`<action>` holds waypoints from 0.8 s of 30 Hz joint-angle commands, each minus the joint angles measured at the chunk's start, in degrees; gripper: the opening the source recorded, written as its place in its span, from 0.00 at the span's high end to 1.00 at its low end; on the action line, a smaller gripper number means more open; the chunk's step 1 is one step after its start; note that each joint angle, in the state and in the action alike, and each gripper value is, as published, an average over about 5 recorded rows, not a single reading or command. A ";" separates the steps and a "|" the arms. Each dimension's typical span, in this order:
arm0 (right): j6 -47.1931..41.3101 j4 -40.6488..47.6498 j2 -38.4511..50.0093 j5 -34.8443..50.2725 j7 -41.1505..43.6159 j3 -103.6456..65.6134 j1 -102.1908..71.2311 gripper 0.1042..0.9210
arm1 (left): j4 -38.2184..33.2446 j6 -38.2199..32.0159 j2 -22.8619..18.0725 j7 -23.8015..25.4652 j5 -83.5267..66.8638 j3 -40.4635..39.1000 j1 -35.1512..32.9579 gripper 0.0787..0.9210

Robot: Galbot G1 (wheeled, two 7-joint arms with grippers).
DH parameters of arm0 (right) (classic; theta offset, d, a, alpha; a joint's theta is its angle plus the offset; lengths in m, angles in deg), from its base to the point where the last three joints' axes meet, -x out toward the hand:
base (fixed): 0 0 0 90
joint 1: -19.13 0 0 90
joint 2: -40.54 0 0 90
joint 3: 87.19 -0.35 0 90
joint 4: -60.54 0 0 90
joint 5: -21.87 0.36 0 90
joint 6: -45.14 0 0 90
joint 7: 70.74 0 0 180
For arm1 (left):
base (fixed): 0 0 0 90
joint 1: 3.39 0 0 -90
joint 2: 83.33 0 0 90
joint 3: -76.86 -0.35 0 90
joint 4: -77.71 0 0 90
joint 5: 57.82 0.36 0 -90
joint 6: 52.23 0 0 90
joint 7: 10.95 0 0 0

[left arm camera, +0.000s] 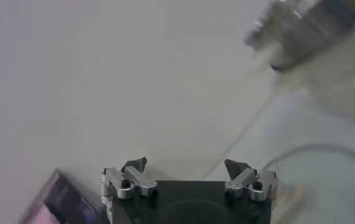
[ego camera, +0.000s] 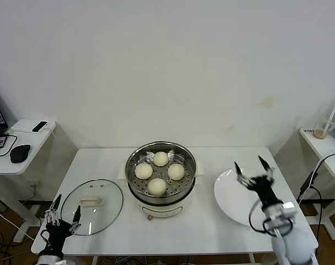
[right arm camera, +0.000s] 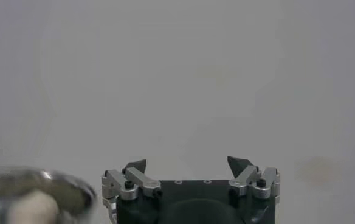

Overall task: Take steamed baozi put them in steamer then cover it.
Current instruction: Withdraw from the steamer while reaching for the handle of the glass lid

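Observation:
Several cream-white baozi (ego camera: 160,172) lie on the perforated tray inside the steel steamer (ego camera: 135,159) at the table's middle. The steamer has no lid on it. The glass cover (ego camera: 92,207) with its cream handle lies flat on the table to the left of the steamer. My left gripper (ego camera: 63,211) is open and empty at the table's front left corner, just beside the cover's rim. My right gripper (ego camera: 254,168) is open and empty, raised above the white plate (ego camera: 229,197) to the right of the steamer. The steamer's rim shows blurred in the right wrist view (right arm camera: 37,189).
A side table (ego camera: 12,154) at the left holds a mouse, a phone and cables. A shelf (ego camera: 322,141) at the right holds a cup with a straw. The white wall stands close behind the table.

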 commanded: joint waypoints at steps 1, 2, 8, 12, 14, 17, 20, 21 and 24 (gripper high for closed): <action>0.34 -5.21 -6.75 -2.05 -1.89 -9.12 -13.45 0.12 | 9.40 -1.54 3.09 -2.64 28.55 -0.69 4.06 0.12; 0.16 -5.96 -6.88 -1.94 -2.01 -9.19 -13.63 0.12 | 9.63 -1.44 3.07 -2.51 28.92 -1.02 4.56 0.12; -0.22 -7.98 -7.55 -1.99 -2.52 -9.90 -14.37 0.12 | 11.38 -0.72 2.97 -1.76 29.82 -3.22 6.98 0.12; 0.28 -8.93 -8.20 -2.25 -2.33 -9.85 -15.43 0.12 | 13.57 -0.63 2.82 -1.45 29.78 -4.12 9.93 0.12; 0.33 -9.16 -8.47 -2.30 -2.49 -9.89 -15.80 0.12 | 14.56 -0.57 2.80 -1.23 29.70 -4.64 11.36 0.12; 0.29 -9.50 -8.71 -2.42 -2.63 -10.14 -16.38 0.12 | 16.44 -0.53 2.71 -1.24 29.63 -5.50 13.66 0.12; 0.21 -9.95 -8.75 -2.55 -2.51 -10.34 -17.11 0.12 | 18.40 -0.55 2.71 -1.30 29.52 -6.27 16.26 0.12; 0.19 -10.04 -8.77 -2.62 -2.49 -10.37 -17.31 0.12 | 19.05 -0.56 2.74 -1.29 29.45 -6.52 17.14 0.12; 0.29 -10.06 -9.08 -2.88 -2.50 -10.41 -17.56 0.12 | 21.00 -0.57 2.76 -1.29 29.30 -7.37 19.62 0.12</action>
